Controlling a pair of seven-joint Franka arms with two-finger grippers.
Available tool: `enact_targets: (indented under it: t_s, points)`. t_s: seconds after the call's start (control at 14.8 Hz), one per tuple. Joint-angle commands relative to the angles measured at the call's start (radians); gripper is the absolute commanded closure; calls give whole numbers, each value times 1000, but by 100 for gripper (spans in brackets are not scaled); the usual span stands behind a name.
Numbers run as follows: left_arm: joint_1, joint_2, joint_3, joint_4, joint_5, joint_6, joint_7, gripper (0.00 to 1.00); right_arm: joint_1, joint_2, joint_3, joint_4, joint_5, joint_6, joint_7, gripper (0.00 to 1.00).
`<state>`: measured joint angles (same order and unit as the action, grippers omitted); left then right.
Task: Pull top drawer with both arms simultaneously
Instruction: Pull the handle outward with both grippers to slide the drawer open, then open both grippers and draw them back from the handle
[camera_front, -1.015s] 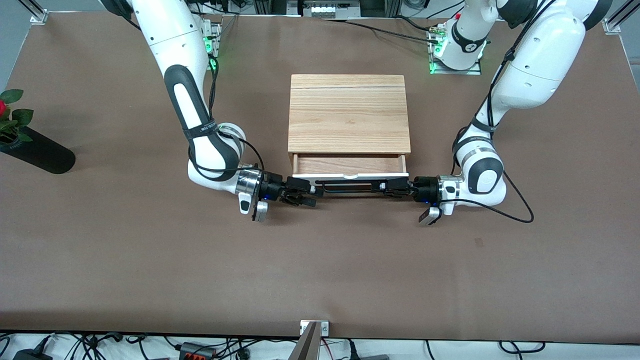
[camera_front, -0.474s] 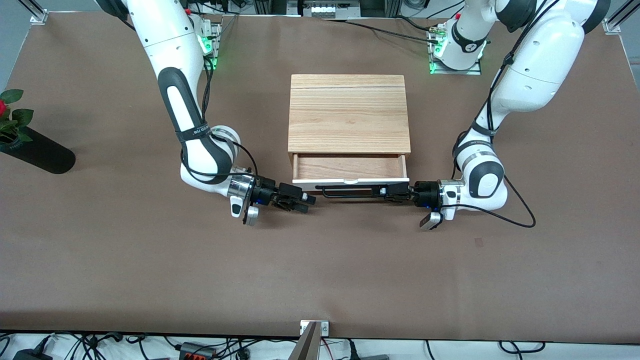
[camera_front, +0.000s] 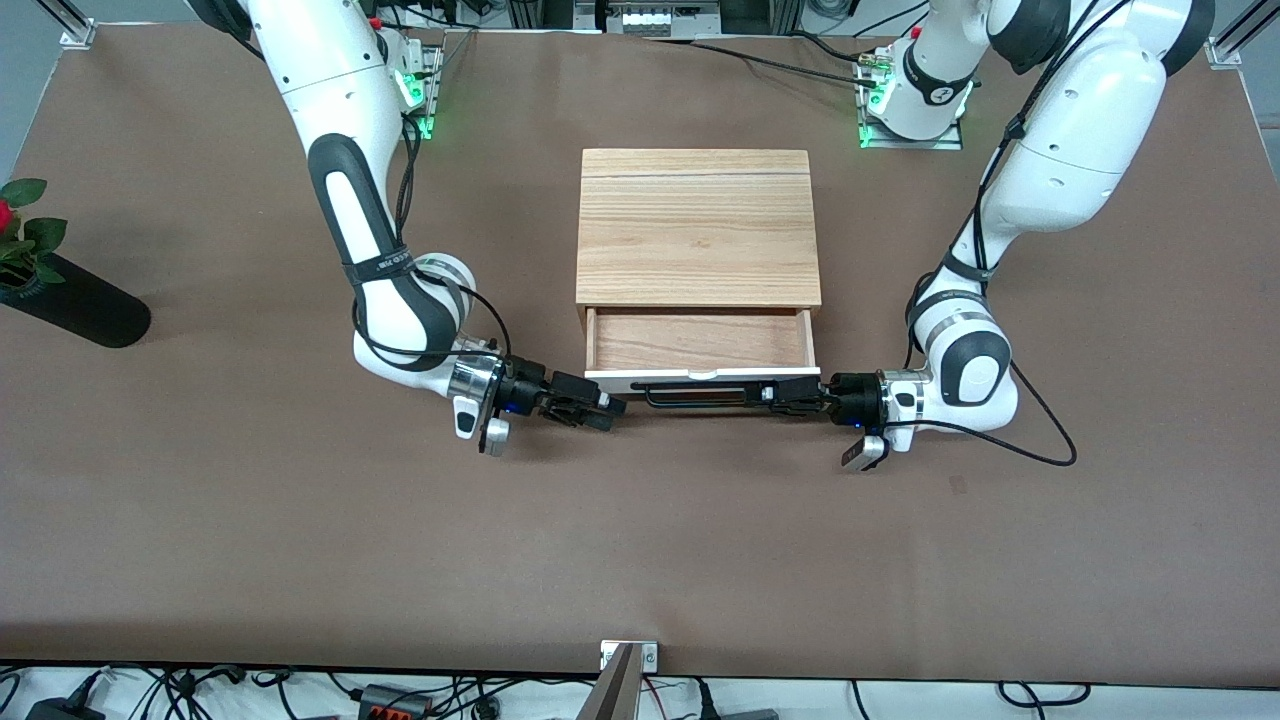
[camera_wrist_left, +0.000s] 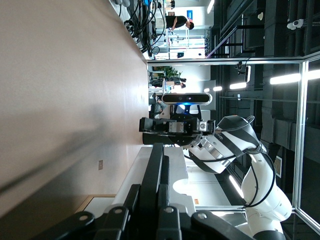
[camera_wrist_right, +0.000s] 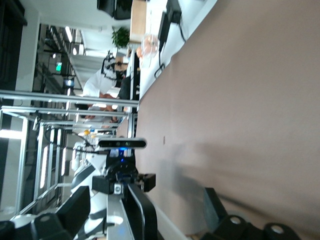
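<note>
Top drawer (camera_front: 697, 343) reddish wood inside, glossy white front; table (camera_front: 300, 520) matt brown.

Cabinet (camera_front: 697, 228) top hides the top drawer's (camera_front: 697, 343) rear; vase (camera_front: 70, 300) cut off at frame edge.

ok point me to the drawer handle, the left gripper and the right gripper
drawer handle (camera_front: 700, 393), front view, middle of the black bar
left gripper (camera_front: 775, 394), front view, fingertips at the bar
right gripper (camera_front: 606, 408), front view, fingertips beside the bar's end
</note>
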<state>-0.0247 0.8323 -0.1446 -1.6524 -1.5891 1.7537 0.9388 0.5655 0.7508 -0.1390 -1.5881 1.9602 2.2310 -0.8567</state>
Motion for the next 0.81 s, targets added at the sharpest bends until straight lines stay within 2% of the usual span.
enact_targets:
  t_s: [0.0,0.34,0.47,0.74]
  points:
    - [9,-1,-6,37,-3,-5,-40,0,13,-48,1,-12,-4,132,73,0]
    - [12,-13,-1,54,0,-6,-57,0,43,-67,7,-21,-7,338,87,0]
    - [11,-15,29,110,68,-6,-86,0,63,-67,9,-21,-7,407,97,0]
    - [20,-30,59,215,246,-6,-198,0,63,-67,9,-19,-7,411,120,0]
